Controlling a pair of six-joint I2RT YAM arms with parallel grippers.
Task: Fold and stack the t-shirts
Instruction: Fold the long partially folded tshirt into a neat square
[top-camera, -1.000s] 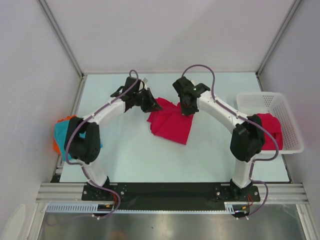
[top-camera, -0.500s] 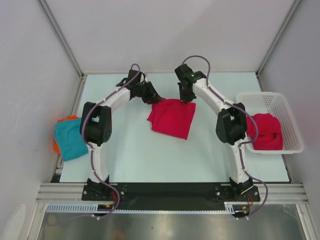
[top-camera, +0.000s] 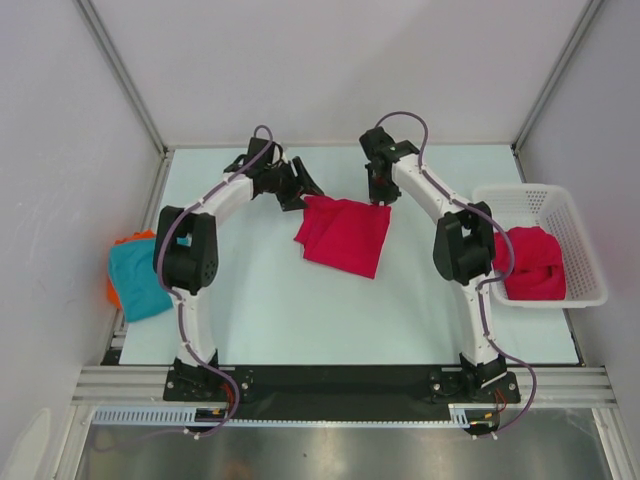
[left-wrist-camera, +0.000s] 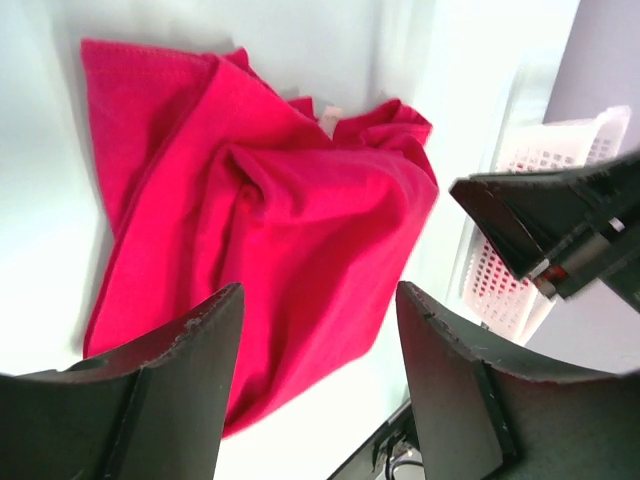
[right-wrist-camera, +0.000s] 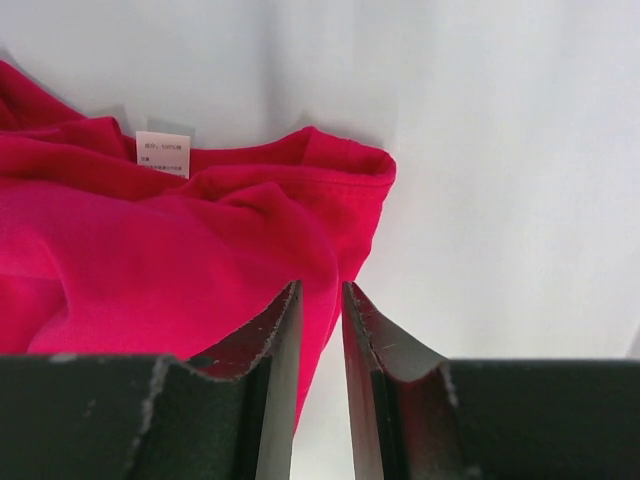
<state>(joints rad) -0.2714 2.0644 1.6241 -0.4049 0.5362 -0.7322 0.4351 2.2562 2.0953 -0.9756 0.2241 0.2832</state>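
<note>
Both arms stretch far forward from their bases at the bottom of the overhead view and bend inward, so the two wrists sit near each other in the upper middle of the frame. The left arm (top-camera: 215, 205) arcs up and to the right. The left gripper (top-camera: 300, 188) points to the right, its jaws standing wide apart. The right arm (top-camera: 440, 205) arcs up and to the left. The right gripper (top-camera: 380, 192) points down at the surface, its jaws parted by a narrow gap.

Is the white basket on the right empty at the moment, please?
No, a crimson t-shirt lies bunched inside the basket.
</note>
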